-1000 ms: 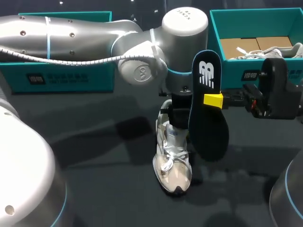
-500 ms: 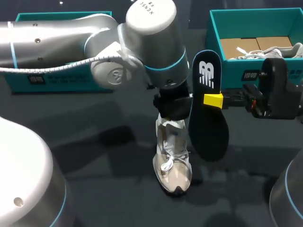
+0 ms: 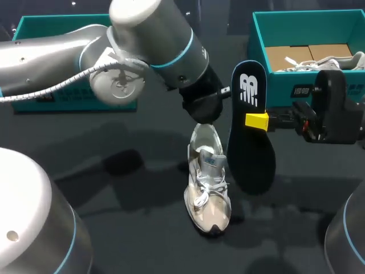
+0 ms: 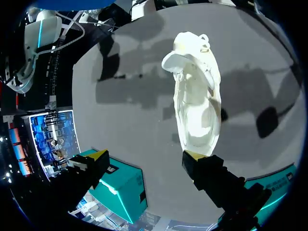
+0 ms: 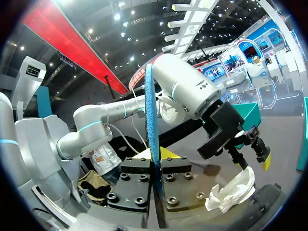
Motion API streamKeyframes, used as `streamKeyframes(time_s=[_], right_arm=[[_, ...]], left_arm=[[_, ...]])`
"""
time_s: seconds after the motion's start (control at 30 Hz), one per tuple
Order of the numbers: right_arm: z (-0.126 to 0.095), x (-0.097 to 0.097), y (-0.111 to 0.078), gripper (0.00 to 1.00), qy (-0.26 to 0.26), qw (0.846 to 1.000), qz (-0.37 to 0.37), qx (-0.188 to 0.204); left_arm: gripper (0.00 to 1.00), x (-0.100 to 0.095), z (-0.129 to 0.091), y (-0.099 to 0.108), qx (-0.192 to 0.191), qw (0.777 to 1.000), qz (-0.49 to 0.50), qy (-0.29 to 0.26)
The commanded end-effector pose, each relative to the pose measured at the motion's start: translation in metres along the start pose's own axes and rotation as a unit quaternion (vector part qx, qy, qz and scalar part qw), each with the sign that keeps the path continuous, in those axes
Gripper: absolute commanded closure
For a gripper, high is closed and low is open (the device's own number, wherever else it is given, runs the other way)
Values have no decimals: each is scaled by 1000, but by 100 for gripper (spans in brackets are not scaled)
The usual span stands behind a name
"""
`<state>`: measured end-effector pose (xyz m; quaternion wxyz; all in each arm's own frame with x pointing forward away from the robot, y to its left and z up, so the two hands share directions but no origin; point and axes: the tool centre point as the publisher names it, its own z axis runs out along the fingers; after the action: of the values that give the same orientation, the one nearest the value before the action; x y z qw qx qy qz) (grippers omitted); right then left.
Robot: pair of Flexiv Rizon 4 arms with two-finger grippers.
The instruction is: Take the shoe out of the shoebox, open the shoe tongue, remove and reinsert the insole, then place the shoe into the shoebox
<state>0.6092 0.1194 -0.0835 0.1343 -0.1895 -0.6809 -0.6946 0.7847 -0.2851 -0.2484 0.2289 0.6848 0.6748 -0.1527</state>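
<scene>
The shoe (image 3: 208, 182) lies flat on the table (image 3: 142, 240), toe toward the robot; the insole (image 3: 250, 131) hangs near-upright just right of the shoe, pinched at mid-length by the right gripper (image 3: 258, 121); the left gripper (image 4: 144, 156) hovers over the shoe's heel, fingers spread, empty; I'd say the insole must tip down, lengthwise, into the shoe's opening.

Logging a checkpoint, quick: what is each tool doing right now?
Left tool: open, holding nothing; the shoe lies ahead of it.
Right tool: shut on the insole, held upright.
</scene>
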Motion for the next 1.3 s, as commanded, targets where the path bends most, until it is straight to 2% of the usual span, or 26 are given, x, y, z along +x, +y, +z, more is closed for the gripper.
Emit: streamKeyframes(time_s=[0.03, 0.3, 0.37, 0.53, 0.67, 0.8, 0.83, 1.13, 1.3], right_arm=[[1, 0, -1, 100, -1, 1000, 0, 0], [1, 0, -1, 100, -1, 1000, 0, 0], [1, 0, -1, 100, -1, 1000, 0, 0], [1, 0, -1, 100, -1, 1000, 0, 0], [1, 0, -1, 100, -1, 1000, 0, 0], [1, 0, -1, 100, -1, 1000, 0, 0], [1, 0, -1, 100, -1, 1000, 0, 0], [1, 0, -1, 100, -1, 1000, 0, 0], [1, 0, -1, 100, -1, 1000, 0, 0]], left_arm=[[0, 14, -13, -4, -15, 995, 15, -100], [0, 14, -13, -4, -15, 995, 15, -100], [0, 12, -12, -5, 9, 990, 18, -139], [0, 1, -22, -1, 2, 978, 16, -209], [0, -7, -33, 5, -10, 971, 4, -241], [0, -18, -50, 6, -11, 954, -18, -299], [0, -20, -56, 5, -17, 953, -15, -301], [0, -20, -56, 5, -17, 953, -15, -301], [0, -24, -70, 9, -33, 940, -27, -339]])
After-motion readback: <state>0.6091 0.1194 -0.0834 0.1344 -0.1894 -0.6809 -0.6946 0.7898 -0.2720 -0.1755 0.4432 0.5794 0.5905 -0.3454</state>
